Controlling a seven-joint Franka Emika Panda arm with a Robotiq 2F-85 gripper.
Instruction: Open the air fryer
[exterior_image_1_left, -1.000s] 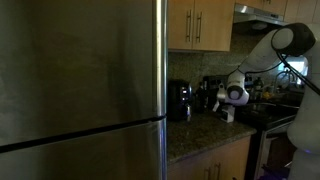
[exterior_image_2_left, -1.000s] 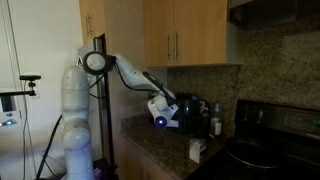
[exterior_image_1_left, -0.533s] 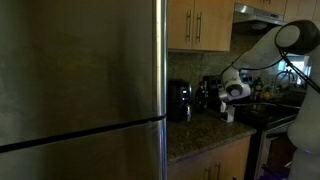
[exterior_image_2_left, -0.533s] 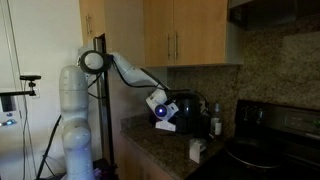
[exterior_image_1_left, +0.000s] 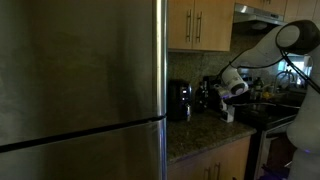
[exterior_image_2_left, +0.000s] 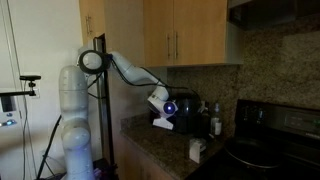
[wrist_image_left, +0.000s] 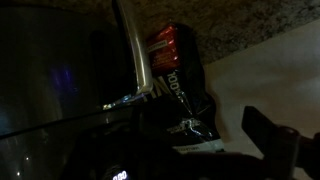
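End effector (exterior_image_2_left: 163, 111) hangs over the counter (exterior_image_2_left: 152, 146), close beside the black air fryer (exterior_image_2_left: 194, 107), which stands by the back wall. It's open; wrist pic dark.

In an exterior view the gripper (exterior_image_2_left: 163, 111) covers the 9 o'clock side of the air fryer (exterior_image_2_left: 194, 106), and its jaws are too small and blurred to read. The fridge (exterior_image_1_left: 80, 80) runs off the picture at 9, 12 and 6 o'clock and hides that end of the counter (exterior_image_1_left: 205, 136). The wrist view is murky: one finger (wrist_image_left: 266, 131) shows at 4 o'clock, running off the bottom edge, and the label on the red packet (wrist_image_left: 165, 45) at 12 o'clock is illegible.
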